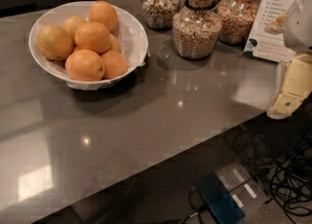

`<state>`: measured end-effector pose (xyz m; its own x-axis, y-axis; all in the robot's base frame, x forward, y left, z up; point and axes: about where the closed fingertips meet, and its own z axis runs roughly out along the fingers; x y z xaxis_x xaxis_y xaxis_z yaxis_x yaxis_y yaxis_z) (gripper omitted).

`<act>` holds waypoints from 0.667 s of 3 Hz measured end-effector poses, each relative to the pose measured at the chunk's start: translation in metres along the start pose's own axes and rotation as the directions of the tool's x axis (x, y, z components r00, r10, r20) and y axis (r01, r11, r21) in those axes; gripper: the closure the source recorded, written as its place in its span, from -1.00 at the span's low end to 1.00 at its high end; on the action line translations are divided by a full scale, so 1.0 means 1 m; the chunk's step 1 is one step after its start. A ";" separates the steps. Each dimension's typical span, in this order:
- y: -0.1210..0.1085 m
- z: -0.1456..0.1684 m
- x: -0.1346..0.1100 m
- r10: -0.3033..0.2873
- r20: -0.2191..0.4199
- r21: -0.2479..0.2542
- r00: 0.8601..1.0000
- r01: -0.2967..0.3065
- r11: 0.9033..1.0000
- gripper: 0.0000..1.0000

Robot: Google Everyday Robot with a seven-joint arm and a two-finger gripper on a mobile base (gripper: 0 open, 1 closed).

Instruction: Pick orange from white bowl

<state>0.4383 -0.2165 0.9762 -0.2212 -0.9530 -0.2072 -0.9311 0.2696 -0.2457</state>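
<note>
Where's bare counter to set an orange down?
Broad bare counter in front of the white bowl and glass jars, out to the near edge; a narrow gap between bowl and jars. Crowded back right: jars, printed card. The claw is at the right edge.

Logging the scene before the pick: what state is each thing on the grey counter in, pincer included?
Round deep-orange orange: in the bowl, at its front, ungrasped.
Wide shallow white bowl: upright, well filled.
Three glass jars: upright, nearly full.
Pale yellow pincer: at the right edge, far from the bowl.
</note>
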 end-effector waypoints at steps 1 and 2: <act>-0.002 0.001 -0.006 -0.004 0.014 0.005 1.000 0.004 1.000 -1.00; -0.016 0.020 -0.075 -0.134 0.116 0.018 0.984 0.132 0.991 -1.00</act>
<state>0.4755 -0.1463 0.9763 -0.0597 -0.9578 -0.2810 -0.9470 0.1434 -0.2876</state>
